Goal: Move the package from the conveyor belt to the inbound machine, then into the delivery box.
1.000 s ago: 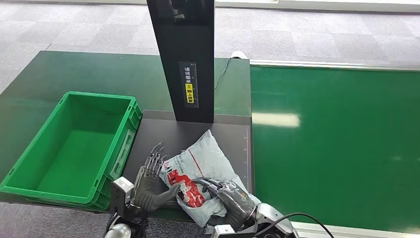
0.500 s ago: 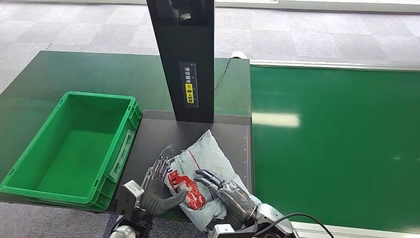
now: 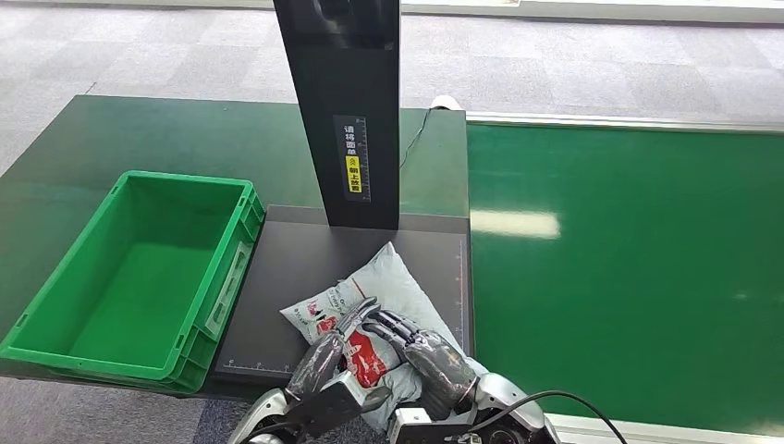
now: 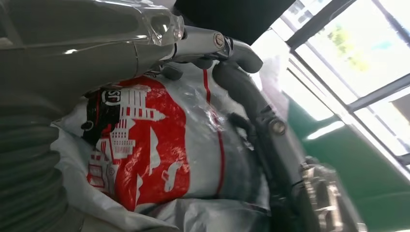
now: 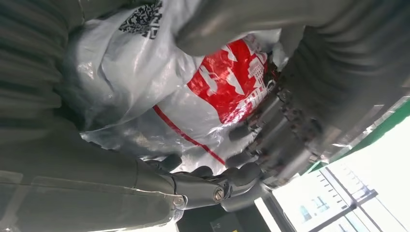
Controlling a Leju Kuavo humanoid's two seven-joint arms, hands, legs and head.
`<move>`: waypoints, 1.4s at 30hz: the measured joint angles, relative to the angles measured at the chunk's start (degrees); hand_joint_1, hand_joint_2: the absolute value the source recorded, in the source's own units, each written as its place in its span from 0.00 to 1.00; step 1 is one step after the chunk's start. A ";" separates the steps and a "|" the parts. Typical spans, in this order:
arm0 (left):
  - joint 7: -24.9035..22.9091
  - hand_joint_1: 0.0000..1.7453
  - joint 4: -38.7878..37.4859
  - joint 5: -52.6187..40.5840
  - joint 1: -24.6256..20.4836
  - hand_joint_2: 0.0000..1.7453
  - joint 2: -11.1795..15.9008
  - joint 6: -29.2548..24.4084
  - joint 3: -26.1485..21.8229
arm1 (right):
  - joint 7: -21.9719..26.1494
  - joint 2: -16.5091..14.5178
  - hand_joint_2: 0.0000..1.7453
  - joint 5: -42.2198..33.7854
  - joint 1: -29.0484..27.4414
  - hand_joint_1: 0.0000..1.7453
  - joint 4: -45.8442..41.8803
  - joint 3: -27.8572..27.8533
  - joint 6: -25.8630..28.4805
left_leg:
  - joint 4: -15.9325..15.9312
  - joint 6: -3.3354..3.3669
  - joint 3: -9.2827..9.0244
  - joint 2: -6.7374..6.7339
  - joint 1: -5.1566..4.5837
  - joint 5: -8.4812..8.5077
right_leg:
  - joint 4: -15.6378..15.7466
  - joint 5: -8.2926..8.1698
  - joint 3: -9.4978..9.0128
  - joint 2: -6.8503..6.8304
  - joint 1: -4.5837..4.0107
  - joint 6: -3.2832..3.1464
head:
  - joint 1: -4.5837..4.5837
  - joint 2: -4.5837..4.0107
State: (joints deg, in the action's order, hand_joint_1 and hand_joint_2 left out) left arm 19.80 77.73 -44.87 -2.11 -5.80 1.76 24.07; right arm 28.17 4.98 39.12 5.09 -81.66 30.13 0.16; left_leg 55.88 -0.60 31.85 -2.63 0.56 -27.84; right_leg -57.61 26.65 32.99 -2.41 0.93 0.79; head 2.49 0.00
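The grey-and-red poly mailer package (image 3: 388,296) lies on the black inbound machine platform (image 3: 314,259), at its near edge. Both the left hand (image 3: 328,351) and right hand (image 3: 425,356) rest on it, fingers (image 4: 241,92) laid over it. The green delivery box (image 3: 139,268) sits to the left.

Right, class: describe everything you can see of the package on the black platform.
The package is a soft grey-white plastic mailer bag, crinkled and glossy, with a red and black printed picture, a thin red line and a QR code. It lies flat and slightly skewed on the black platform of the inbound machine, before its upright column. The left robot hand and right robot hand both rest on its near end, fingers laid over the print.
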 joint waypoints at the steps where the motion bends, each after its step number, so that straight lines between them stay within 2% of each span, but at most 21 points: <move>1: -1.11 0.00 -0.70 -1.33 -0.44 1.00 0.01 -0.45 0.33 | -0.14 -0.01 1.00 0.14 -0.08 0.00 0.00 -0.02 -0.01 | 0.00 0.00 -0.02 0.00 0.00 0.00 | 0.00 0.00 -0.01 0.00 0.00 0.00 | 0.00 0.00; 6: -3.28 0.00 -3.24 -3.98 -1.94 1.00 -0.17 -0.91 0.97 | -0.43 -0.60 1.00 0.57 -1.15 0.00 -0.34 -0.70 2.59 | -0.01 0.00 -0.06 0.00 0.00 0.00 | 0.00 0.00 -0.07 0.00 0.00 0.00 | 0.00 0.00; 14: -4.42 0.00 -5.26 -5.06 -2.91 1.00 -0.85 0.25 0.74 | 0.58 -3.60 1.00 -4.36 -3.65 0.00 -4.69 -5.35 12.91 | 0.00 0.00 -0.10 0.01 0.00 0.00 | 0.00 0.00 -0.10 -0.01 0.00 0.00 | 0.00 0.00; 18: -5.63 0.00 -6.57 -5.65 -3.05 1.00 -1.16 0.83 0.80 | 1.75 -4.73 1.00 -7.02 -3.77 0.00 -6.59 -7.27 16.36 | 0.00 0.00 -0.12 0.01 0.00 0.00 | 0.00 0.00 -0.13 -0.01 0.01 0.00 | -0.01 0.00; 23: -7.30 0.00 -8.05 -6.31 -3.70 1.00 -1.71 1.02 0.80 | 1.88 -5.30 1.00 -8.09 -3.79 0.00 -7.38 -7.91 17.58 | -0.01 0.01 -0.20 0.02 0.00 -0.01 | 0.00 0.01 -0.25 -0.01 0.01 0.00 | 0.00 0.00; 38: -7.55 0.01 -9.17 -6.32 -4.22 1.00 -2.14 1.02 0.78 | 1.92 -5.74 1.00 -8.28 -3.81 0.00 -7.57 -8.26 17.70 | -0.02 0.01 -0.52 0.07 0.00 -0.02 | 0.01 0.02 -0.64 -0.03 0.03 0.00 | 0.00 0.00; 39: -7.57 0.11 -9.17 -6.33 -4.22 1.00 -2.15 1.02 0.78 | 1.92 -5.74 1.00 -8.28 -3.82 0.00 -7.60 -8.27 17.70 | -0.02 0.01 -0.52 0.07 0.00 -0.02 | 0.01 0.02 -0.65 -0.03 0.03 0.00 | 0.00 0.00; 40: -7.62 0.25 -9.17 -6.35 -4.22 1.00 -2.15 1.02 0.77 | 1.93 -5.74 1.00 -8.32 -3.82 0.00 -7.61 -8.27 17.75 | -0.02 0.01 -0.53 0.07 0.00 -0.02 | 0.01 0.02 -0.65 -0.03 0.03 0.00 | 0.00 0.00; 42: -7.81 0.68 -9.17 -6.52 -4.22 1.00 -2.17 1.01 0.76 | 2.10 -5.74 1.00 -8.71 -3.82 0.00 -7.63 -8.28 18.19 | -0.02 0.01 -0.53 0.07 0.00 -0.02 | 0.01 0.02 -0.67 -0.03 0.03 0.00 | 0.00 0.00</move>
State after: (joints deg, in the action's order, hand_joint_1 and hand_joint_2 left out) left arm 11.99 68.56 -51.40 -6.33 -7.97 2.77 24.84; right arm 30.27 -0.76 30.42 1.27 -89.29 21.85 18.35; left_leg 55.86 -0.60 31.32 -2.56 0.56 -27.86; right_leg -57.60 26.66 32.32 -2.44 0.97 0.80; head 2.49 0.00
